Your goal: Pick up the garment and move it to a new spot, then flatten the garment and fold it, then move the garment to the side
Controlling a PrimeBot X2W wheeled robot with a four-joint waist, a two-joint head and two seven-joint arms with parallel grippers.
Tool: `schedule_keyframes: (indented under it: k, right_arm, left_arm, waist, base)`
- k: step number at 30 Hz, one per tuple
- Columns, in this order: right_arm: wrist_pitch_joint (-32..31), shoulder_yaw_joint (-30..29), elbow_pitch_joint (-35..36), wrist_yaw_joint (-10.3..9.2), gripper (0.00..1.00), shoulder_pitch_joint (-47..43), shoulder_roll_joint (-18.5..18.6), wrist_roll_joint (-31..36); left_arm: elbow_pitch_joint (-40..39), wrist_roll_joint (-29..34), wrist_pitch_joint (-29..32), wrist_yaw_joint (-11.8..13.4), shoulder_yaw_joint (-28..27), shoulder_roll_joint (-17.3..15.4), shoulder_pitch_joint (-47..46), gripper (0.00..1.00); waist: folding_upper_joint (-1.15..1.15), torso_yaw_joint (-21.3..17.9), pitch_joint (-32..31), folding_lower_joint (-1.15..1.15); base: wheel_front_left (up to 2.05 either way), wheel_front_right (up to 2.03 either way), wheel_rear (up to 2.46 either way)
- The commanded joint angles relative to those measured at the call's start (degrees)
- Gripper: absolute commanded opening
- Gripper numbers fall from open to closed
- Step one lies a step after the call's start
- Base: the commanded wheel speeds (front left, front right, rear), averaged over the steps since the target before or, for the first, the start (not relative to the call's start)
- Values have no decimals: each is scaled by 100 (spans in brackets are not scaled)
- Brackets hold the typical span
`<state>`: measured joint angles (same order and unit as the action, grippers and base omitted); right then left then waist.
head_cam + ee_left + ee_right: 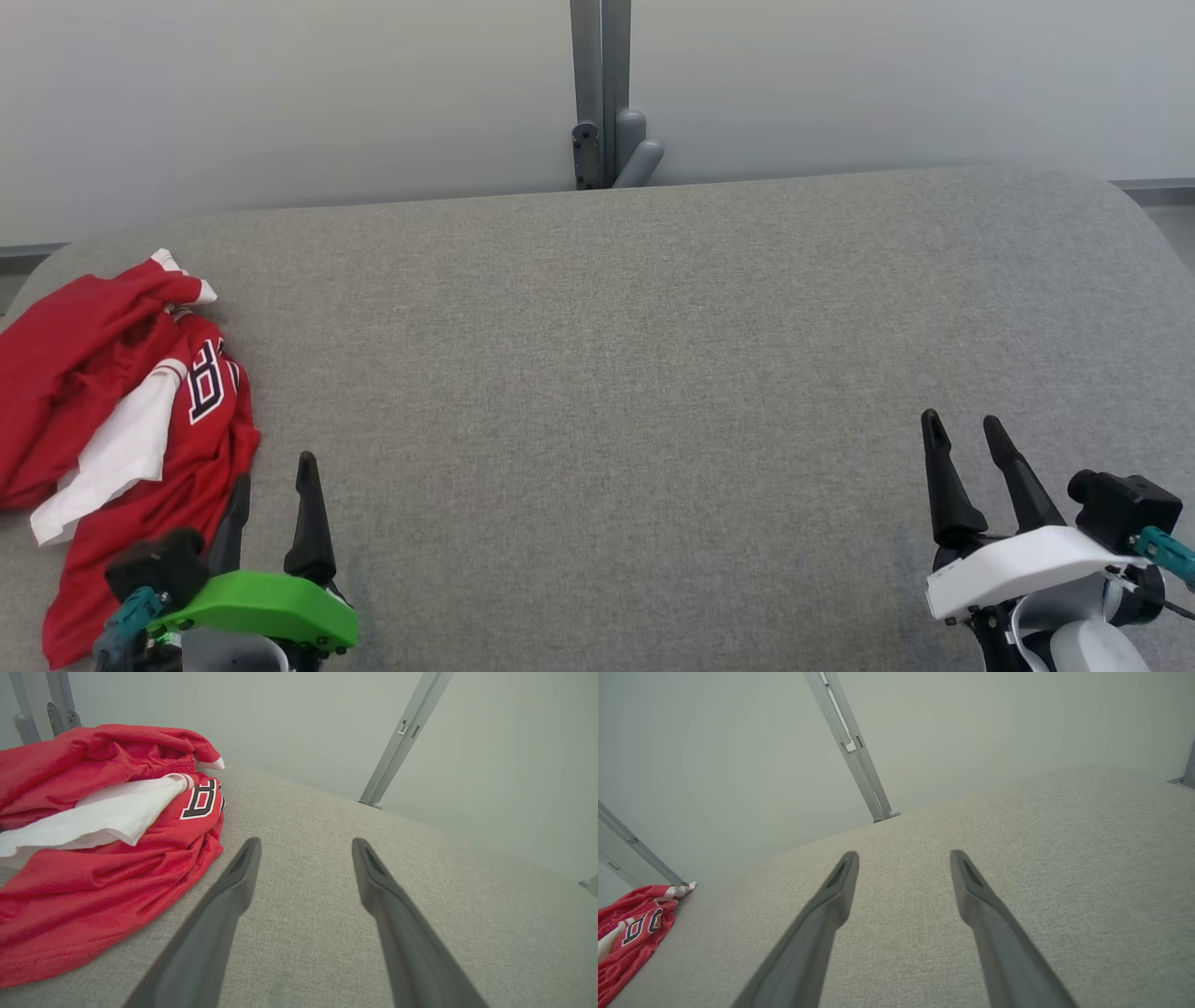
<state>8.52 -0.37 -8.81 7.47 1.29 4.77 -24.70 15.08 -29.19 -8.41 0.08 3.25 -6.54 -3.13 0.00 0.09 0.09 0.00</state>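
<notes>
**Garment (pixel 131 420) heaped at left edge; left claw (pixel 274 469) & right claw (pixel 960 418) both spread, nothing held**

Head view: we see the red-and-white garment crumpled on the grey padded surface (pixel 607 392), far over at the left, running from mid-depth to the near edge. Body & white sleeve lie folded over each other and the lettering is partly hidden. We judge it a dropped heap, w/ step 1 (the pickup) not yet begun. Left claw sits near left, jaws apart, empty. One finger shows against the red cloth, the other over grey. Right claw sits near right, jaws apart too, empty, well apart from the garment. Both point toward the far side, where a metal post (pixel 602 93) stands behind the edge. The wide grey stretch between them is prob. where flattening gets done, which is why the heap has to come right first.

Left wrist view: fingers (pixel 236 886) stand wide, w/ grey surface between them. The garment lies left of the claw, its red edge just beside the left finger, and we can't tell if they touch. It isn't between the jaws. In our judgement the next move calls for a swing left & down onto a raised fold.

Right wrist view: fingers (pixel 831 896) stand wide over grey. The garment is a small red patch far to the left, well apart. We reckon this arm can't help until the cloth is brought nearer.
</notes>
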Motion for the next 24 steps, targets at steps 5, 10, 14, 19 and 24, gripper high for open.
schedule_keyframes:
  k: [5,10,14,19,24]
  right_arm:
    - [118,-28,32,3,100,-68,48,394]
    - [192,-64,22,3,100,-96,33,664]
    - [239,-97,37,3,100,-137,24,861]
    - [290,-123,53,2,100,-171,17,1071]
    - [355,-133,68,3,100,-207,5,1310]
  left_arm:
    - [-43,424,-115,44,25,-102,35,100]
    - [23,719,-190,34,59,-134,80,100]
    - [83,904,-240,22,75,-140,95,100]
    - [163,1097,-298,1,86,-136,96,100]
    - [260,1332,-350,-7,90,-138,79,100]
  waist:
    - [0,-7,-2,0]
    - [0,-21,-12,0]
    - [0,-28,-14,0]
    - [0,-35,-16,0]
    - [0,-43,-19,0]
  base:
    - [0,0,0]
    - [0,0,0]
    - [0,0,0]
    - [0,0,0]
    - [0,0,0]
